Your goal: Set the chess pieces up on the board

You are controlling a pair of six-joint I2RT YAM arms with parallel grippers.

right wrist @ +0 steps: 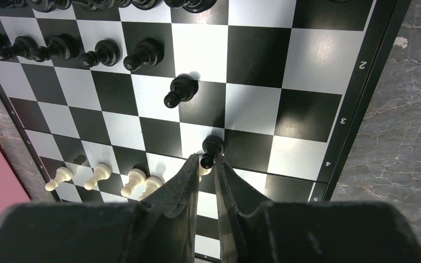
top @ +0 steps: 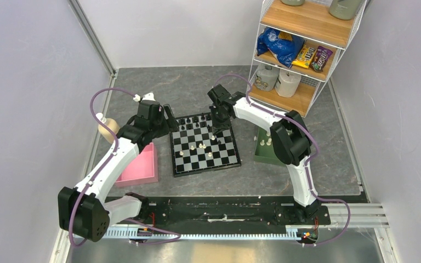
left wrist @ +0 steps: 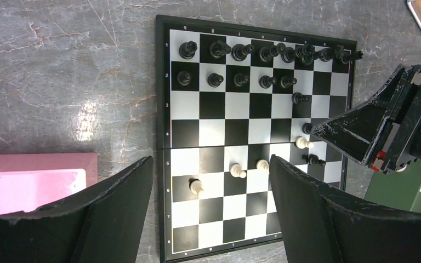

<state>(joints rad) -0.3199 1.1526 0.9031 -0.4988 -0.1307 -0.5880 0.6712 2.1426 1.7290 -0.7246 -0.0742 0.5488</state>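
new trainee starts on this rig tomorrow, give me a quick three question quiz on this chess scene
1. True or false: the left hand is shut on a piece.
2. What sits between the right hand fingertips? A white king, B black pawn, C nothing.
3. What colour is the tray left of the board?

Key: 1 false, it is open and empty. 2 B. 3 pink.
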